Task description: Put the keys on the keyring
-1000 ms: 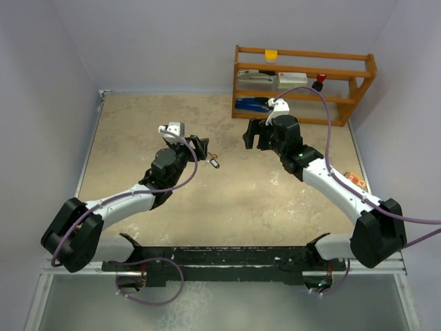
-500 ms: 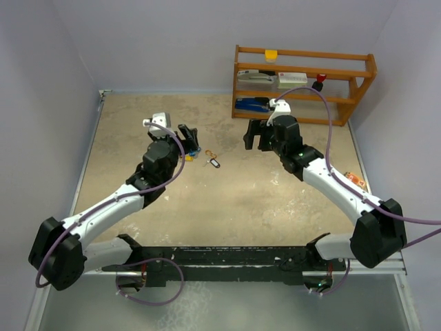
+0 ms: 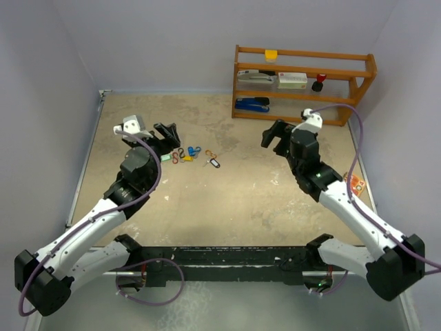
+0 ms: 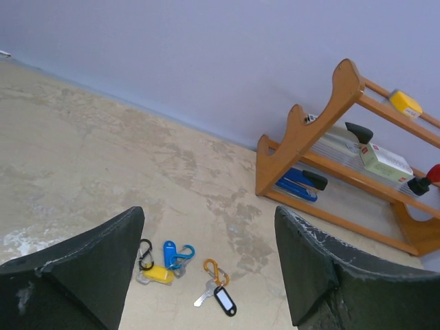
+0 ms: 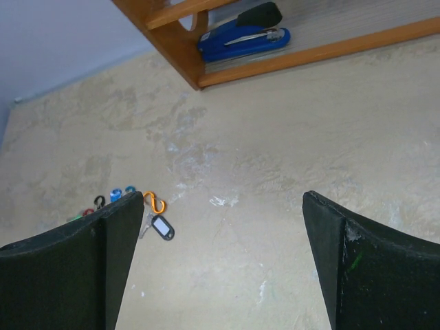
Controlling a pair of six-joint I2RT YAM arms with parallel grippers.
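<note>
The keys lie in a small cluster on the table (image 3: 227,200). They include a blue tag (image 4: 169,251), a yellow tag (image 4: 158,274) and a green tag (image 3: 165,157), among blue, black and red hooks. A black tag with a white label (image 4: 225,300) and a silver key (image 4: 203,295) hang on an orange hook (image 4: 214,270) a little to the right; this also shows in the right wrist view (image 5: 163,228). My left gripper (image 3: 167,136) is open and empty, above and left of the cluster. My right gripper (image 3: 275,136) is open and empty, well to the right of the keys.
A wooden shelf (image 3: 303,55) stands at the back right with a blue stapler (image 3: 251,105), a box and small items on it. A small orange object (image 3: 355,183) lies beside the right forearm. Walls close the table on the left, back and right.
My left arm has drawn back to the left, uncovering the key cluster. My right arm has swung right and nearer, away from the shelf. Both grippers stay open.
</note>
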